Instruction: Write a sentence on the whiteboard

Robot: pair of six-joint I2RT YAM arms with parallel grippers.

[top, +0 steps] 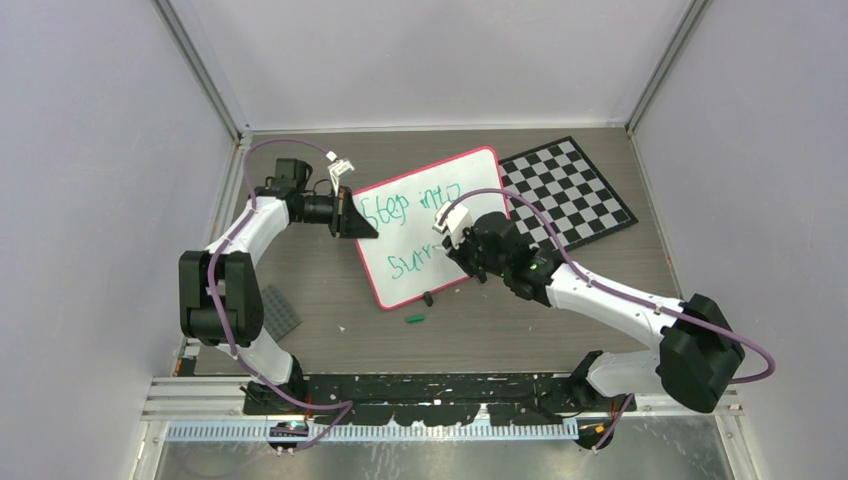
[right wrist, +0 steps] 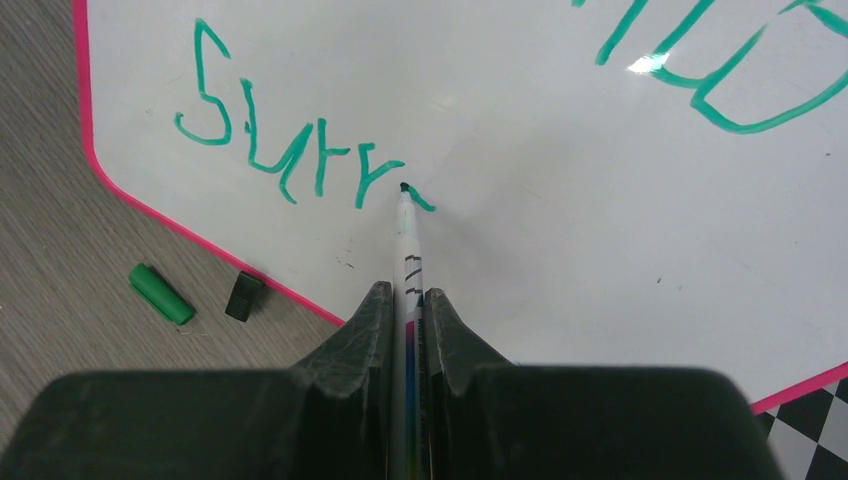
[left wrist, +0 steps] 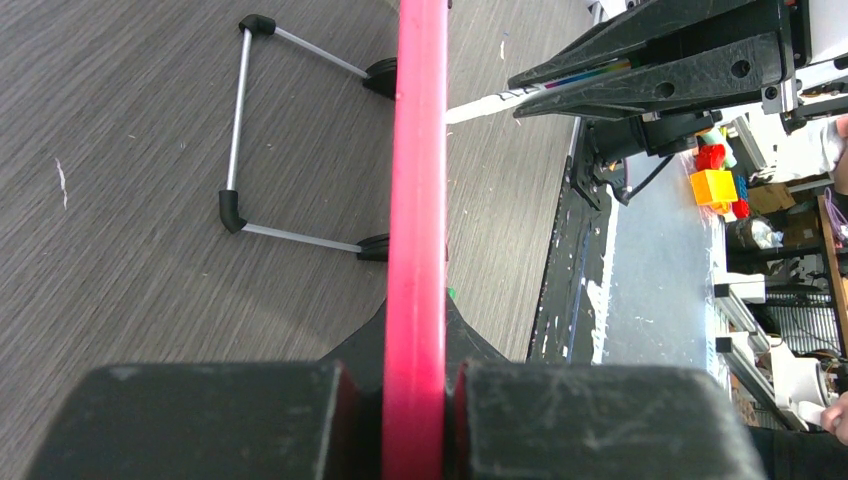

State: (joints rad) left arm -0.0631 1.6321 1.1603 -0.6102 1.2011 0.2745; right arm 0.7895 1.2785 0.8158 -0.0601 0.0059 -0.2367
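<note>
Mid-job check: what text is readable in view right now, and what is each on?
"Step into": whiteboard, top line, green.
"Surr": whiteboard, second line, an unfinished stroke after it.
Marker barrel print: too small to read.

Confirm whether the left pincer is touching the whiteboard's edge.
Touching. The left wrist view shows the whiteboard with its pink rim clamped in the left pincer, pressed between the two fingers with no gap on either side.

The whiteboard is seen as smooth and glossy, with a glare spot caught on it. The table is grained and matt, possibly wood laminate. The stand is formed of 3 metal rods.
</note>
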